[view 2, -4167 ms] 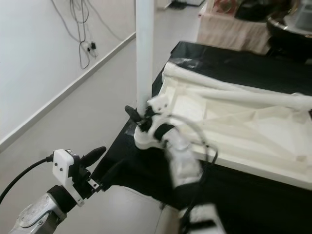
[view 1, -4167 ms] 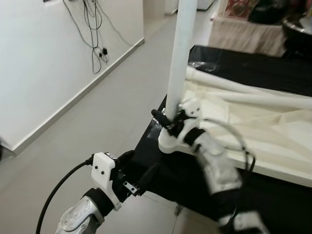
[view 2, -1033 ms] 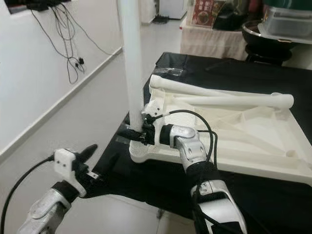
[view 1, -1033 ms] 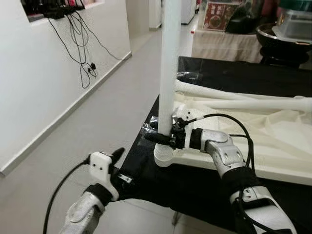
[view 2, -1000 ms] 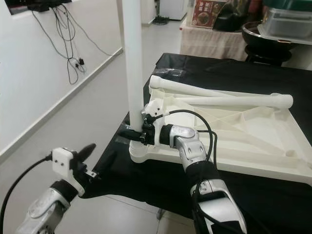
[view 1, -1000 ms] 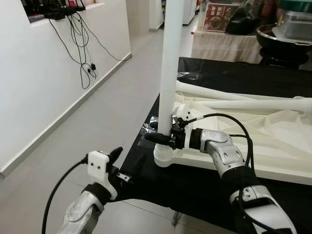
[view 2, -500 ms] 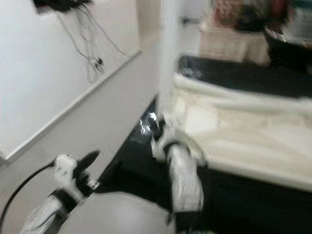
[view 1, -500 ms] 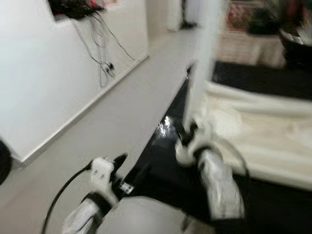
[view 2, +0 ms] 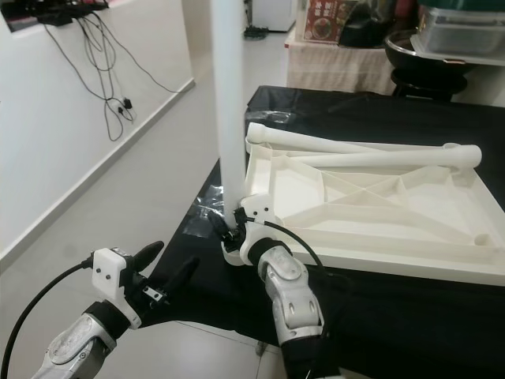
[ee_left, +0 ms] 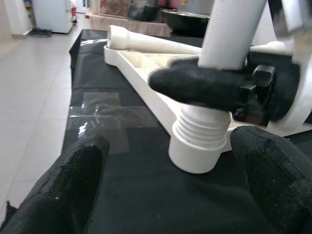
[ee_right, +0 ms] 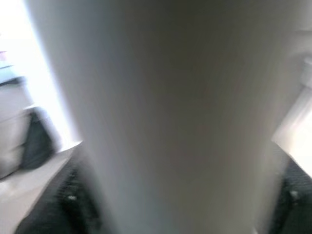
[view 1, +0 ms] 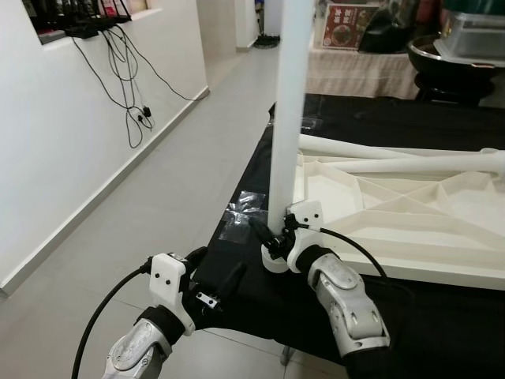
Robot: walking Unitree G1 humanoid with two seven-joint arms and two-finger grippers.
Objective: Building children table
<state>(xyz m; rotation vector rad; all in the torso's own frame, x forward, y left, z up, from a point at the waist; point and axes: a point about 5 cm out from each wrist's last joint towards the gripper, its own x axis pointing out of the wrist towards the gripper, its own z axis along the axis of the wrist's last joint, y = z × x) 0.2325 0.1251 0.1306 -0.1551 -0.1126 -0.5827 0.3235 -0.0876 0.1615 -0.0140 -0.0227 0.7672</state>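
Standing leg: a white table leg (view 1: pixel 289 103) rises upright from the near left corner of the tabletop, its threaded foot seated in a round socket (ee_left: pixel 201 148) there.
Tabletop: a cream ribbed children's tabletop (view 2: pixel 379 201) lies underside up on a black-covered table (view 1: pixel 410 118).
Loose legs: two more white legs (view 2: pixel 359 154) lie across the far edge of the tabletop, one crossing the other.
Right gripper: the right gripper (view 1: pixel 272 237) reaches in from the near side, and its black fingers (ee_left: pixel 195 87) are clamped around the upright leg just above the thread.
Left gripper: the left gripper (view 1: pixel 217 280) hovers low off the table's near left corner, its two fingers spread wide and grasping nothing, pointed towards the socket and apart from it.
Table edge: a patch of clear tape (view 1: pixel 241 213) glints on the black cloth beside the socket.
Room: grey tiled floor (view 1: pixel 158 197) runs along a white wall with dangling black cables (view 1: pixel 130 71).
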